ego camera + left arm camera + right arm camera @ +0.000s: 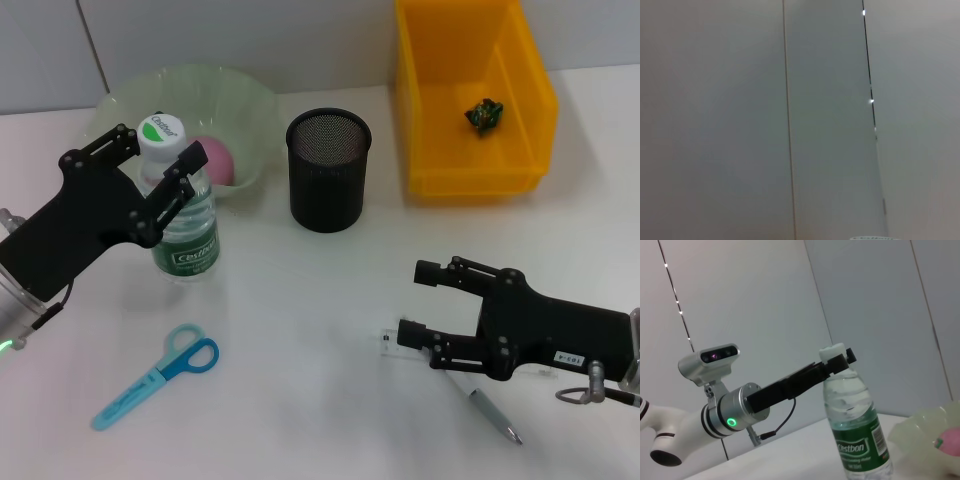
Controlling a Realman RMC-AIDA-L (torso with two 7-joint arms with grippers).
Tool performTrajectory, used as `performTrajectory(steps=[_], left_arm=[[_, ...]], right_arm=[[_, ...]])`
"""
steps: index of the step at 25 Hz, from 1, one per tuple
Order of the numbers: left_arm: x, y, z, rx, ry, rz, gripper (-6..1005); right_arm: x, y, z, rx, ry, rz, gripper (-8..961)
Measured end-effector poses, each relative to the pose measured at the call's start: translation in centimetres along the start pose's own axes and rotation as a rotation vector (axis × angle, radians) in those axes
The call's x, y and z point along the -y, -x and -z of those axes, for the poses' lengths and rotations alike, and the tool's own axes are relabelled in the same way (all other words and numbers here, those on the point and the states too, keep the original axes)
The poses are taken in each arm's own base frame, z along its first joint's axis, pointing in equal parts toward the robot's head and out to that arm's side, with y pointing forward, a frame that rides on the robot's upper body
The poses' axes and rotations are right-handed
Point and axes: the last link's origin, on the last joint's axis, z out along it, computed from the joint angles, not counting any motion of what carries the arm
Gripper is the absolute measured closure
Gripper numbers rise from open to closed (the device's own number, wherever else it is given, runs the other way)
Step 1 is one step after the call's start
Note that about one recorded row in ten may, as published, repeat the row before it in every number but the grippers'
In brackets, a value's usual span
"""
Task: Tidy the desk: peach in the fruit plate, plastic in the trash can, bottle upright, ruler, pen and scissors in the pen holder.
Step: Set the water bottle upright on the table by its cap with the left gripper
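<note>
Clear plastic bottle [183, 205] upright on counter [320, 330] beside fruit plate [190, 110]. Left claw [160, 180] closed on neck, gripping it; shd open, then back off straight, no nudge. Right claw [425, 300] open, empty, over ruler [400, 345] w/ pen [490, 405]: 2 items.

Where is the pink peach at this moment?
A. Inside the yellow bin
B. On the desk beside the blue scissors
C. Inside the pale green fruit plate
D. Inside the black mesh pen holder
C. The head view shows the peach lying in the pale green fruit plate, behind the upright bottle that the left tool grips near its cap; the yellow bin holds only a small green scrap.
</note>
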Motion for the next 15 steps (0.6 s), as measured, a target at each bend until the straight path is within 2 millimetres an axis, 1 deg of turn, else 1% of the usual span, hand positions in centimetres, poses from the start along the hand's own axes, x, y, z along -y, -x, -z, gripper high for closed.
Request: performTrajectory(steps=[5,8,15], left_arm=[[0.2,0.4,-0.4,0.023,-0.015,-0.032,550],[0.5,1.0,-0.8,0.062,-0.034,-0.054,550],[0.3,1.6,-1.0,0.086,-0.056,-0.104,550]], right_arm=[[-0.1,-0.1,-0.1,-0.005,0.002,-0.002,138],[-0.1,-0.2,-0.1,-0.004,0.002,-0.003,139],[-0.2,-0.2,-0.2,-0.006,0.007,-0.004,140]])
